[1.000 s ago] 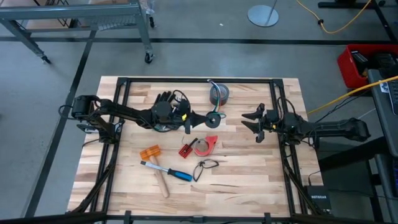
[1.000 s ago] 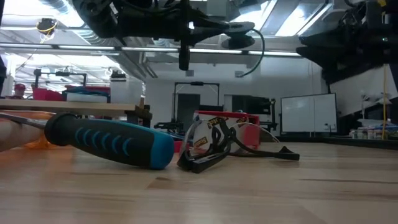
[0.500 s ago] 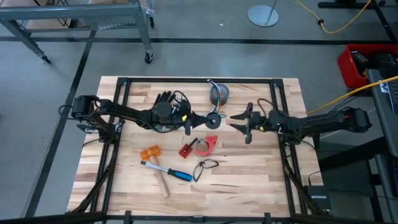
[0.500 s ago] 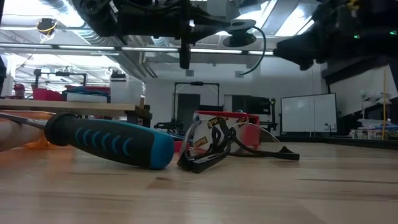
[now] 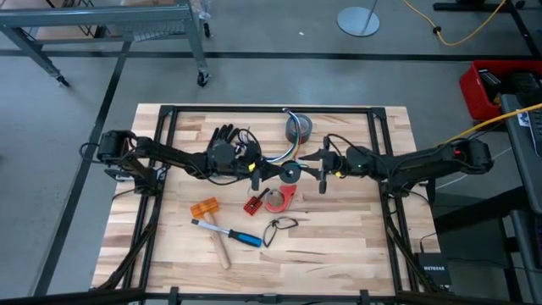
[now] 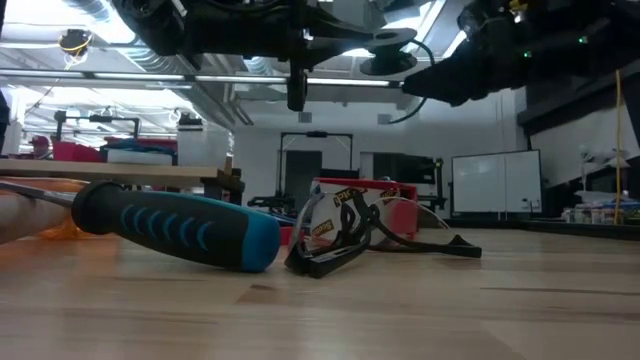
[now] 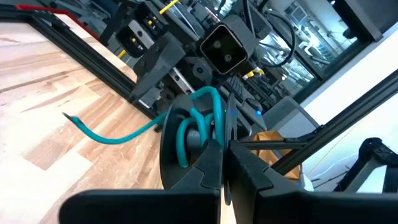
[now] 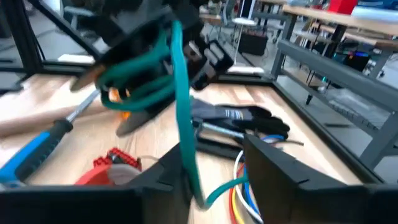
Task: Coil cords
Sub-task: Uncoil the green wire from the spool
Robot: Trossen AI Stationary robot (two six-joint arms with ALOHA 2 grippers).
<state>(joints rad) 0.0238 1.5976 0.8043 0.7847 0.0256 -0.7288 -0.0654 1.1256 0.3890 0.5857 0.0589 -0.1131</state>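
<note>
My left hand (image 5: 269,166) is clamped on a black spool (image 7: 186,146) wound with teal cord (image 7: 198,118), held above the tabletop (image 5: 339,246). My right hand (image 5: 324,164) reaches in beside it, fingers apart around the cord's loose strand. The multicoloured cords (image 5: 246,135) arc beside the black glove (image 5: 222,140).

A teal cord (image 7: 186,134) wraps the black spool (image 7: 177,155); beyond the dark right gripper (image 8: 211,168), a blue-handled tool (image 8: 28,155).

A wooden table (image 5: 356,246) bears a hammer (image 5: 227,236), glove (image 5: 223,135) and tape roll (image 5: 298,129).
</note>
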